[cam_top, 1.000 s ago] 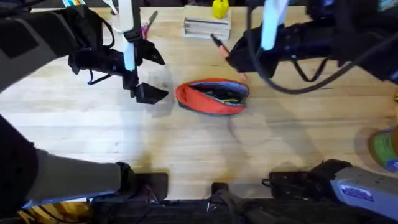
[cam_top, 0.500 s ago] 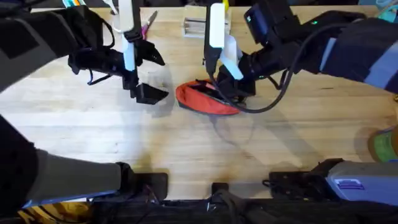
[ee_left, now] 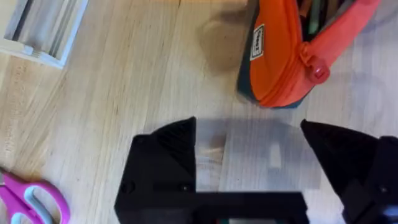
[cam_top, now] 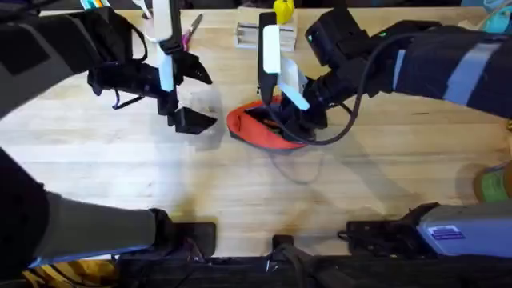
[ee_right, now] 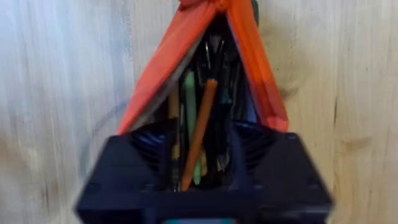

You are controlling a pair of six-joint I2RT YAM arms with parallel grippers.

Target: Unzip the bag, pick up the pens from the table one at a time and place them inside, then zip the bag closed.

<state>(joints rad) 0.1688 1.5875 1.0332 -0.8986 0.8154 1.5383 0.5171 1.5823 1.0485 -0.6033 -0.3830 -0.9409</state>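
Legible text: none. Bag [ee_left: 283, 59] carries a small white sewn tag [ee_left: 257, 42]; its print is too small to read.

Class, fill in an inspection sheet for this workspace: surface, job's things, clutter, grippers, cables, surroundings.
Surface: pale wooden table, bare in the foreground.
Job's things: red-orange bag unzipped, pens inside; an orange pen is down in the opening.
Clutter: pink scissors; a pale tray at the far edge, a yellow object beside it.
Grippers: left gripper open, off the bag's end; right gripper letting go of the orange pen at the opening.
Cables: a dark cable loops off the right arm.
Surroundings: a green-and-yellow object at the right edge, robot hardware along the near edge.
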